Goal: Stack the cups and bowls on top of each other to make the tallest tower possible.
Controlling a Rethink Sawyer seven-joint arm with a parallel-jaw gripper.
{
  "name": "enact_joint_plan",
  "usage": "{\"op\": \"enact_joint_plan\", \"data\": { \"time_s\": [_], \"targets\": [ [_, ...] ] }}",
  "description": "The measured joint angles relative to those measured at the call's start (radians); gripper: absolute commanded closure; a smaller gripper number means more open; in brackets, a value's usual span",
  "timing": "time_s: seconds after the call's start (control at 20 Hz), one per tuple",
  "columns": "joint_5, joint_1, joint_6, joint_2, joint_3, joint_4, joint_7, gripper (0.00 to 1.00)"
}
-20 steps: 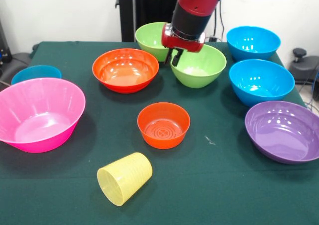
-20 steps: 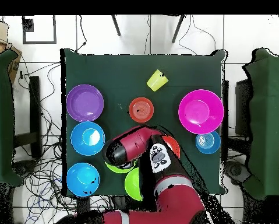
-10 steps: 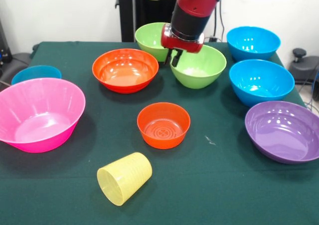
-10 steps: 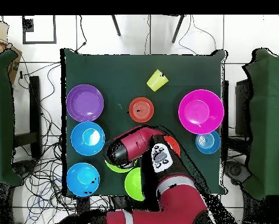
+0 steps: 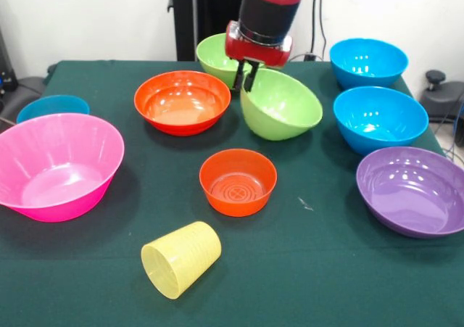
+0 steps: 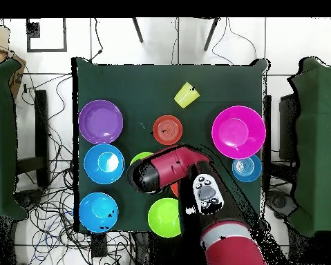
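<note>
Hand [image 5: 243, 77] | pinching rim | lime green bowl [image 5: 281, 106] tilted, apparently lifted

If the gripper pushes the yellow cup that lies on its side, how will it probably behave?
The yellow cup lies on its side on the table, so it would probably roll, likely curving because it tapers. It looks like thin translucent plastic, so probably light and easily knocked away.
</note>
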Motion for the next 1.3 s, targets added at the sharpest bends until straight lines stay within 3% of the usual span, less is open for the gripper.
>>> {"op": "enact_joint_plan", "data": {
  "time_s": [0.6,1.3],
  "targets": [
    [0.024,-0.082,0.034,-0.099,0.034,0.003,0.000,1.00],
    [0.029,-0.135,0.055,-0.111,0.078,0.004,0.000,1.00]
  ]
}}
